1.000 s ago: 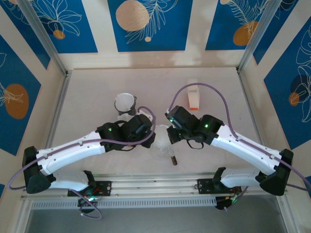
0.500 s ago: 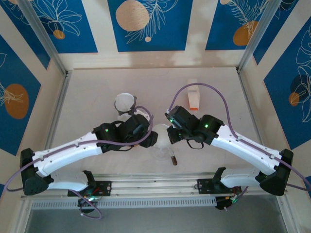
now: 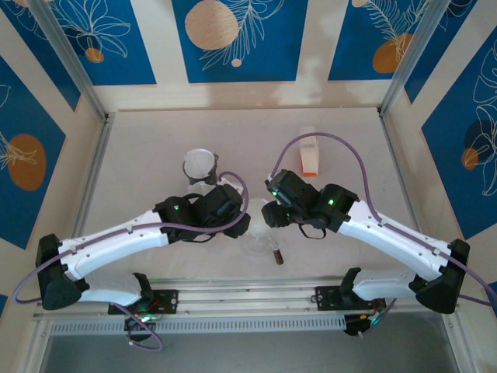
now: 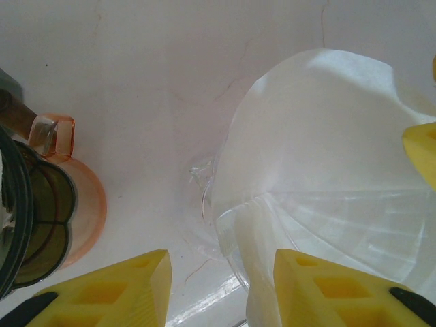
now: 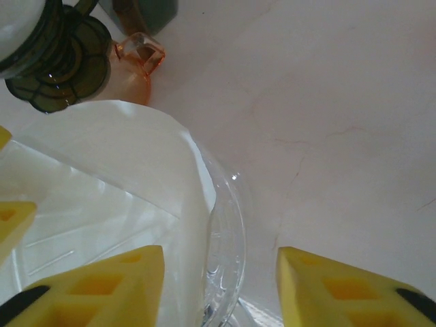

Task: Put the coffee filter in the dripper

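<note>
The white coffee filter (image 4: pixel 320 136) sits inside the clear dripper (image 4: pixel 212 204), whose rim lies between the spread, empty fingers of the left gripper (image 4: pixel 221 276) and likewise between those of the right gripper (image 5: pixel 221 272), also wide apart and holding nothing

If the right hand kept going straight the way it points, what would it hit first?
Probably the clear dripper: its rim lies between the right hand's open fingers, with the white filter inside it alongside. Depth is hard to judge.
</note>
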